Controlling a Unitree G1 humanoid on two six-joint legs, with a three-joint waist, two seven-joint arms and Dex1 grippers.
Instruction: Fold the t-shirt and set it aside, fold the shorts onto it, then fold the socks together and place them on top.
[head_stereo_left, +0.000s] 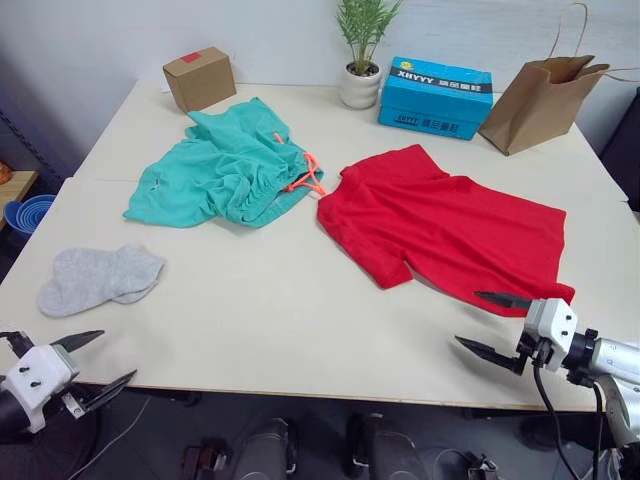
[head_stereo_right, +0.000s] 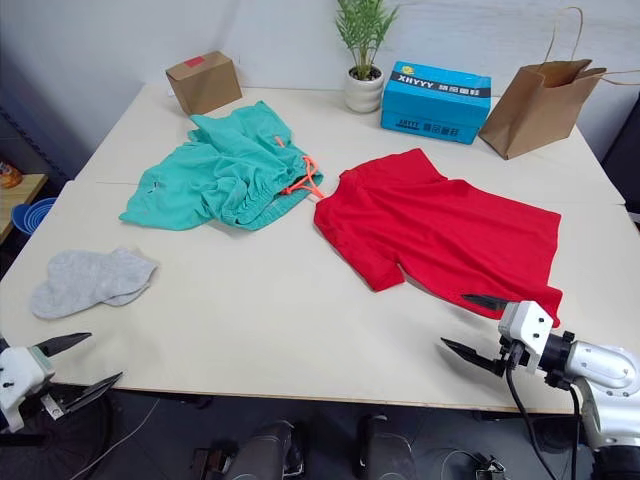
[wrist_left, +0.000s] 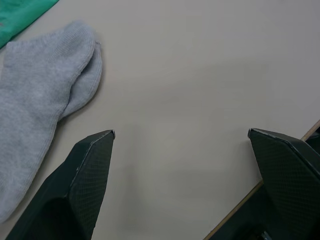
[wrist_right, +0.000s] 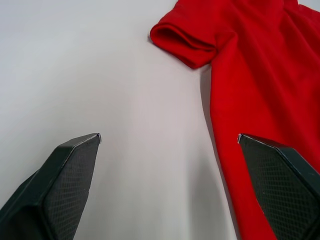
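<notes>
Smooth beige table (head_stereo_left: 300, 320): red cotton t-shirt (head_stereo_left: 450, 225) is spread flat mid-table, w/ crumpled teal shorts (head_stereo_left: 225, 170) left of it, knit grey socks (head_stereo_left: 100, 278) further left. Left gripper (head_stereo_left: 95, 362) & right gripper (head_stereo_left: 495, 322) are held open.

Blue box (head_stereo_left: 436, 96) at far edge of desk (head_stereo_left: 300, 320), beside potted plant (head_stereo_left: 362, 50): white lettering "XHYYY" on top face and front face. Smaller characters below, not legible. Red label on cardboard box (head_stereo_left: 199, 78) at far left corner: unreadable.
</notes>
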